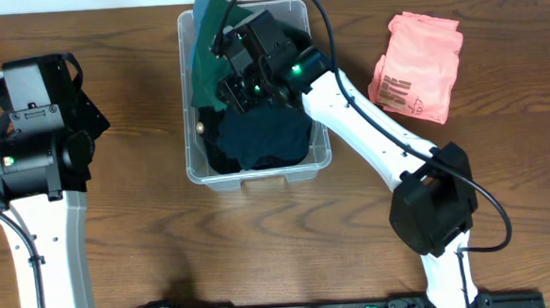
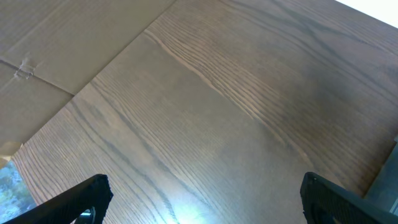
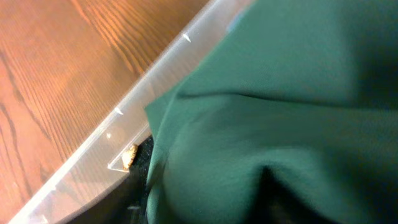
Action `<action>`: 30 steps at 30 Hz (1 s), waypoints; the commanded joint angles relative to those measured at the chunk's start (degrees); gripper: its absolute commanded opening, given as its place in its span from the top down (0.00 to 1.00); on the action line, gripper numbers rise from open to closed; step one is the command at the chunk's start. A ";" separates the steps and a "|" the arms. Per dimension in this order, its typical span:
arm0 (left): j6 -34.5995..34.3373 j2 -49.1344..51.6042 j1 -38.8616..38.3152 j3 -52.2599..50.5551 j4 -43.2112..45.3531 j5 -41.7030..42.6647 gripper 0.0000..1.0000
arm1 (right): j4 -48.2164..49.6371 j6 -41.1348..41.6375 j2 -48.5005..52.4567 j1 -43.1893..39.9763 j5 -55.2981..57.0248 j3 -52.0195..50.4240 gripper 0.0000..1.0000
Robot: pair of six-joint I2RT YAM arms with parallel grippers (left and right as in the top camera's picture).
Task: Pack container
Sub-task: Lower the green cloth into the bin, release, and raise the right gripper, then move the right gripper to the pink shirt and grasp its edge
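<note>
I am seeing the container (image 1: pixel 257 179) sitting on the table (image 1: pixel 148 255) at the far centre, just ahead of the right arm's reach. The right end effector (image 1: pixel 236 65) is reaching down inside it, over the left half. Its wrist camera is showing almost nothing but green garment (image 3: pixel 280 124) pressing against the container's clear rim, and its fingers are half open, though I cannot tell whether they are gripping the cloth. The green garment is draping along the container's left wall, and a dark navy garment (image 1: pixel 270 140) is lying in the near part of the tub. A pink garment (image 1: pixel 419 66) is lying folded on the table to the right, well apart from the container. The left end effector (image 2: pixel 205 182) is hanging over bare wood at the left, fingers spread wide and gripping nothing.
</note>
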 commanded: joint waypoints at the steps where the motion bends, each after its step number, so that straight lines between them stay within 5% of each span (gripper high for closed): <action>1: -0.35 0.07 0.26 0.33 -0.24 -0.28 0.02 | 1.75 -1.11 -5.73 -1.18 -0.37 0.66 0.26; 4: -0.35 0.07 0.26 0.33 -0.22 -0.31 0.02 | 3.26 -1.11 -9.14 -3.65 1.42 0.66 0.12; 10: -0.35 0.07 0.26 0.33 -0.22 -0.31 0.02 | 6.25 0.09 -11.96 -9.05 1.60 0.66 0.15; 13: -0.35 0.07 0.26 0.33 -0.22 -0.31 0.02 | 6.34 1.53 -10.82 -10.21 1.55 0.59 0.26; 20: -0.35 0.07 0.26 0.33 -0.22 -0.28 0.02 | 6.21 2.23 -7.56 -12.31 14.53 0.59 0.74; 25: -0.35 0.07 0.26 0.33 -0.22 -0.31 0.02 | 6.34 8.28 -8.26 -19.19 14.93 0.61 0.52; 30: -0.35 0.07 0.26 0.33 -0.22 -0.31 0.02 | 1.77 9.92 -8.74 -29.11 4.96 0.61 0.49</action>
